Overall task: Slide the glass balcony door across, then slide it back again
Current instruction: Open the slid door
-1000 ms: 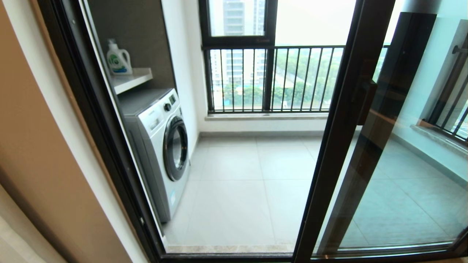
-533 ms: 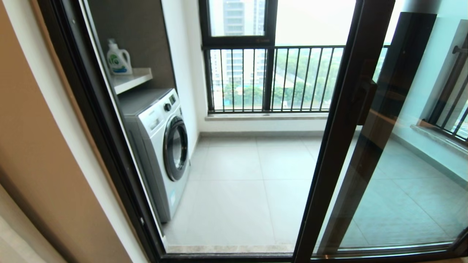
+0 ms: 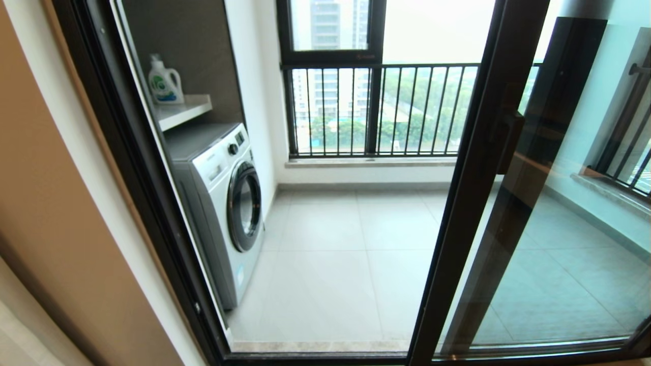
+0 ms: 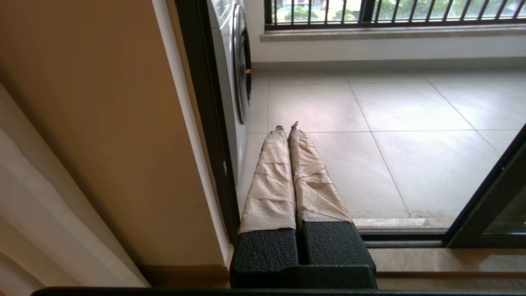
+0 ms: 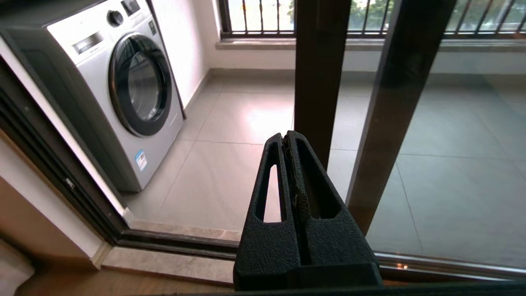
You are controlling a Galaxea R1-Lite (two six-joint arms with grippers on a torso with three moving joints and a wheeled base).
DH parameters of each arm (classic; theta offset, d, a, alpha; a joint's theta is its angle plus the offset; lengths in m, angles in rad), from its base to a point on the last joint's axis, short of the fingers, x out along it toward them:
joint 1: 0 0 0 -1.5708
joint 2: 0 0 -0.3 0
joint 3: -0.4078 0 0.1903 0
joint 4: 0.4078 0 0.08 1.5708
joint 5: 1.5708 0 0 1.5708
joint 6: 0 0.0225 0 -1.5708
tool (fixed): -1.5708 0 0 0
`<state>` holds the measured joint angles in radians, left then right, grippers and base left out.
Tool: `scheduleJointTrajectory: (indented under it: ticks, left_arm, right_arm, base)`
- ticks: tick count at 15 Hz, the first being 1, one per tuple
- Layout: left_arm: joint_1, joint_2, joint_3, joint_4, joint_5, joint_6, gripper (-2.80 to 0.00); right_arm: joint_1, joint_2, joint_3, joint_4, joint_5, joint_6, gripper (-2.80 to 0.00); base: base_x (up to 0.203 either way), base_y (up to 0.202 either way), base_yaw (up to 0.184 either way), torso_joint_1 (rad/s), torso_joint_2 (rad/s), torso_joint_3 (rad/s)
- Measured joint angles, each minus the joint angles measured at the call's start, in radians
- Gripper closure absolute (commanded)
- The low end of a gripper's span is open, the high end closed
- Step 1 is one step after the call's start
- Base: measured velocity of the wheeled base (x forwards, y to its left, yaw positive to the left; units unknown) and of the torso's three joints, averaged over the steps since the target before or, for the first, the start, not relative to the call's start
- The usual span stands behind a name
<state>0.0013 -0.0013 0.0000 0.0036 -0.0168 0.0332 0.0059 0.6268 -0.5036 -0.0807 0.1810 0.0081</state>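
Doorway stands open on its left half; we see the washing machine (image 3: 224,203) and tiled balcony floor (image 3: 335,254) through the gap. The glass balcony door (image 3: 549,213) sits to the right, its leading stile (image 3: 473,193) running floor to ceiling, long axis vertical, small handle (image 3: 508,142) on it.

Neither arm shows in the head view.

Right gripper (image 5: 287,142), fingers pressed together and empty, hangs low with the stile (image 5: 318,74) just beyond and slightly right of its tips; we cannot tell contact. Left gripper (image 4: 287,126), paper-wrapped fingers closed on nothing, points at the floor near the left jamb (image 4: 205,115), well apart from the door.

We judge the right arm nearer; the push must run sideways, across the stile.
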Motion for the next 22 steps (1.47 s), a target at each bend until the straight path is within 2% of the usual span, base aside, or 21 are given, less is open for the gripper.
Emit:
scheduleJointTrajectory:
  ticks: [4,10,13,17,22]
  left_arm:
    - [0.0,0.0,0.0,0.0,0.0,0.0,0.0]
    - [0.0,0.0,0.0,0.0,0.0,0.0,0.0]
    - [0.0,0.0,0.0,0.0,0.0,0.0,0.0]
    - [0.0,0.0,0.0,0.0,0.0,0.0,0.0]
    - [0.0,0.001,0.0,0.001,0.0,0.0,0.0]
  right_arm:
    - [0.019,0.432,-0.228,-0.168,0.022,-0.083,0.0]
    - [0.053,0.976,-0.719,-0.236,-0.052,-0.129,0.0]
    - [0.114,1.126,-0.858,-0.235,-0.072,-0.136,0.0]
    - [0.188,1.23,-0.942,-0.223,-0.111,-0.135,0.0]
    - [0.154,1.333,-1.107,-0.208,-0.122,-0.132,0.0]
  base:
    - [0.0,0.0,0.0,0.0,0.0,0.0]
    - [0.0,0.0,0.0,0.0,0.0,0.0]
    - [0.0,0.0,0.0,0.0,0.0,0.0]
    - [0.0,0.0,0.0,0.0,0.0,0.0]
    - [0.0,0.0,0.0,0.0,0.0,0.0]
